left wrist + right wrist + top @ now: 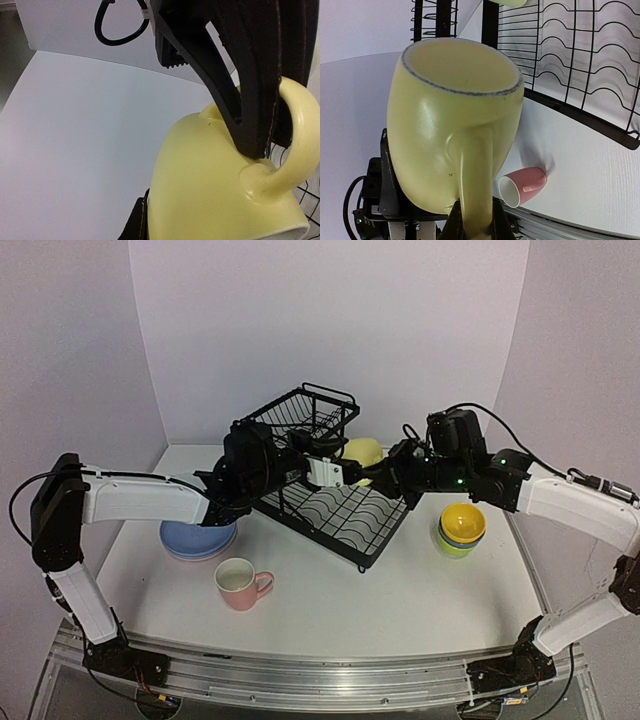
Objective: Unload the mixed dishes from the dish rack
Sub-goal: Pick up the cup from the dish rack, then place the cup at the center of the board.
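Note:
A yellow mug (362, 452) hangs in the air over the black wire dish rack (335, 502), held between both arms. My right gripper (476, 222) is shut on its handle, one finger on each side. My left gripper (342, 473) is shut on the mug's body from the other side. In the left wrist view one left finger (134, 225) lies against the mug's wall (205, 180). The rack's lower tray (580, 65) looks bare but for a yellow-green thing at one end. A blue plate (197, 537) lies on a lilac one left of the rack.
A pink mug (240, 583) stands on the table in front of the rack and shows in the right wrist view (522, 186). Stacked bowls (461, 527), yellow on top, sit to the right. The rack's raised upper basket (310, 412) is behind the arms.

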Controlling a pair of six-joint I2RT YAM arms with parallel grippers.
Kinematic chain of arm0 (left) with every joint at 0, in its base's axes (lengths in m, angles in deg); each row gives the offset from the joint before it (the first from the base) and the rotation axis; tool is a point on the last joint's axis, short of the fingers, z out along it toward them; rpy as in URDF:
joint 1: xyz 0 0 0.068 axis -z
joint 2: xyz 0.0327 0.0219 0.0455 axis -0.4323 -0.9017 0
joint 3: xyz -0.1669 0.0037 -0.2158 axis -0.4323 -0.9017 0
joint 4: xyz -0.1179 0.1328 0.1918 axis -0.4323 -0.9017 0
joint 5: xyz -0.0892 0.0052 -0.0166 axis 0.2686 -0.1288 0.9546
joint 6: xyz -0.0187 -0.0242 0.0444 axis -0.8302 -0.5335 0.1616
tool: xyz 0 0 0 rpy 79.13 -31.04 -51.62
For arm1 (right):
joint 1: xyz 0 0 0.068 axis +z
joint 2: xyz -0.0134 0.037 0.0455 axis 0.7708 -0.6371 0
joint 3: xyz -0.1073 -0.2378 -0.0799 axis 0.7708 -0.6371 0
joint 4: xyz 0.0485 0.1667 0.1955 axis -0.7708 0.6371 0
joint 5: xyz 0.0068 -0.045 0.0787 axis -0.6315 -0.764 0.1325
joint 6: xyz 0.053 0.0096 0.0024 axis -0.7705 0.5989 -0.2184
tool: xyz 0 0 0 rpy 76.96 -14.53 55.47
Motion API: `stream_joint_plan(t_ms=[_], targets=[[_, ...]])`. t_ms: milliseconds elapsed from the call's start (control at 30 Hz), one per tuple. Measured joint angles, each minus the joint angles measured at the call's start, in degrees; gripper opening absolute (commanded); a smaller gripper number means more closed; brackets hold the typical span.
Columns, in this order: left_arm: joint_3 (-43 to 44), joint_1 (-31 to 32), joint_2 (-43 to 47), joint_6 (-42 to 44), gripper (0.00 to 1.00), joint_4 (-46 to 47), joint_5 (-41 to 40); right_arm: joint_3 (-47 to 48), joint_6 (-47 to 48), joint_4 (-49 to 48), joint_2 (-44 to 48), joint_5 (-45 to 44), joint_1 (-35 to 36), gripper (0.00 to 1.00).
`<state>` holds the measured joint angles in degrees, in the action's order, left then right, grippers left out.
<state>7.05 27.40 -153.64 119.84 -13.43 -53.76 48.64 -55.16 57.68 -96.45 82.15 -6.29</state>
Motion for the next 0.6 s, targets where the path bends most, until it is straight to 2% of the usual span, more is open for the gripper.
stream_joint_plan(t_ms=[167,200,300,467,600], targets=[[0.4,-0.3,4.4,-5.3,0.00,-16.6,1.7,0.1,5.5,1.5,0.5,-2.9,0.4,0.72],[0.5,-0.4,5.1,-6.5,0.00,-20.5,1.9,0.1,6.8,1.8,0.8,-3.6,0.2,0.77],[1.8,-0.4,6.1,-10.5,0.00,-32.3,2.3,1.6,10.4,4.6,1.6,-5.5,-0.1,0.81],[5.6,-1.3,8.5,-17.9,0.00,-51.5,2.5,5.2,15.9,9.1,3.4,-8.3,-0.1,0.83],[11.8,-5.2,9.6,-24.9,0.00,-62.6,3.0,6.2,19.2,11.8,5.1,-10.7,-0.1,0.83]])
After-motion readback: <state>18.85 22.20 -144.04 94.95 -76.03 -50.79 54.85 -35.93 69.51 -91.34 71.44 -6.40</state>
